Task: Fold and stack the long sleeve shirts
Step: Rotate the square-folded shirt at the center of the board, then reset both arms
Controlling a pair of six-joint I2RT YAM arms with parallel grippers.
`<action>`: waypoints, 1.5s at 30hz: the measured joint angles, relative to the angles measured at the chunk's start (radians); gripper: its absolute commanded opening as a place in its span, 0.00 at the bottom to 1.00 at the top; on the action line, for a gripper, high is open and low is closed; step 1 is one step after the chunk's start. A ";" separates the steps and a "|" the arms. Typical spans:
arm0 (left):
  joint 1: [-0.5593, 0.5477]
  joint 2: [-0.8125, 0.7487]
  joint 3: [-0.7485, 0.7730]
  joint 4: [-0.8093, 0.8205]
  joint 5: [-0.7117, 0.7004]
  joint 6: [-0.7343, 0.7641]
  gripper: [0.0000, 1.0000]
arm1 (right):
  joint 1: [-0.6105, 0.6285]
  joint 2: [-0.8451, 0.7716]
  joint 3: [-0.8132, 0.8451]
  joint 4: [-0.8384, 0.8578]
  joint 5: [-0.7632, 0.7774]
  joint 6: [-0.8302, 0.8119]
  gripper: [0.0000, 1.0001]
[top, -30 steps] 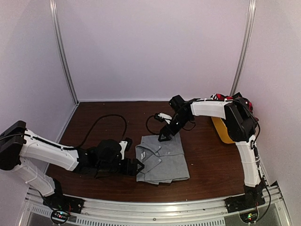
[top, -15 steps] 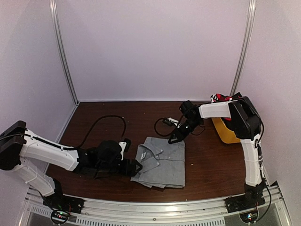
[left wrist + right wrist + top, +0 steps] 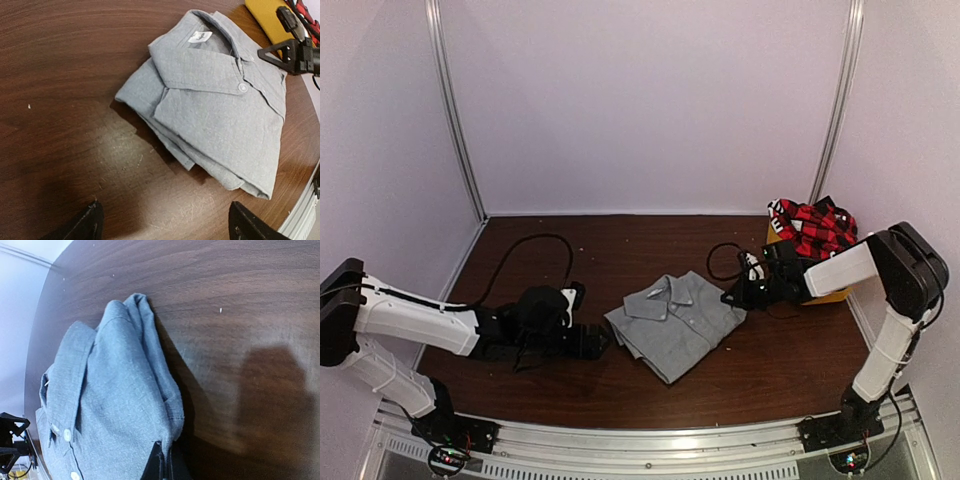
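Now the right pincer (image 3: 161,460) nips the grey shirt (image 3: 675,320) at its edge, while the left pincer (image 3: 167,222) gapes wide.

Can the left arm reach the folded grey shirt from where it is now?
Probably yes: the open left hand lies low beside the grey shirt, with only bare table between them.

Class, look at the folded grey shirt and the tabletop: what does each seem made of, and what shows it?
Grey shirt: matte woven cloth, perhaps cotton; soft folds, fine weave, stitched hems. Tabletop: dark wood or wood-look laminate, slight sheen; grain lines, soft reflections.
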State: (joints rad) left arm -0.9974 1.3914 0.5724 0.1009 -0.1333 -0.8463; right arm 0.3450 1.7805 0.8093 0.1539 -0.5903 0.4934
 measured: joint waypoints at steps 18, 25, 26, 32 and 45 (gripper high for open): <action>0.134 0.101 0.031 0.037 0.114 -0.016 0.67 | 0.521 -0.153 -0.360 0.468 0.577 0.604 0.38; 0.180 0.153 0.031 0.063 0.143 -0.015 0.51 | 0.637 -0.154 -0.341 0.436 0.633 0.633 0.50; 0.186 0.161 0.031 0.065 0.148 -0.013 0.49 | 0.641 -0.155 -0.338 0.428 0.639 0.631 0.52; 0.229 0.198 0.037 0.082 0.177 0.011 0.38 | 0.636 -0.196 -0.321 0.330 0.668 0.596 0.56; 0.267 0.246 0.092 0.085 0.209 0.093 0.52 | 0.579 -0.285 -0.285 0.170 0.667 0.432 0.62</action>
State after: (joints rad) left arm -0.7307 1.6375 0.6647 0.1864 0.0757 -0.7532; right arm 0.9237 1.4956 0.5247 0.3237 0.0765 0.9253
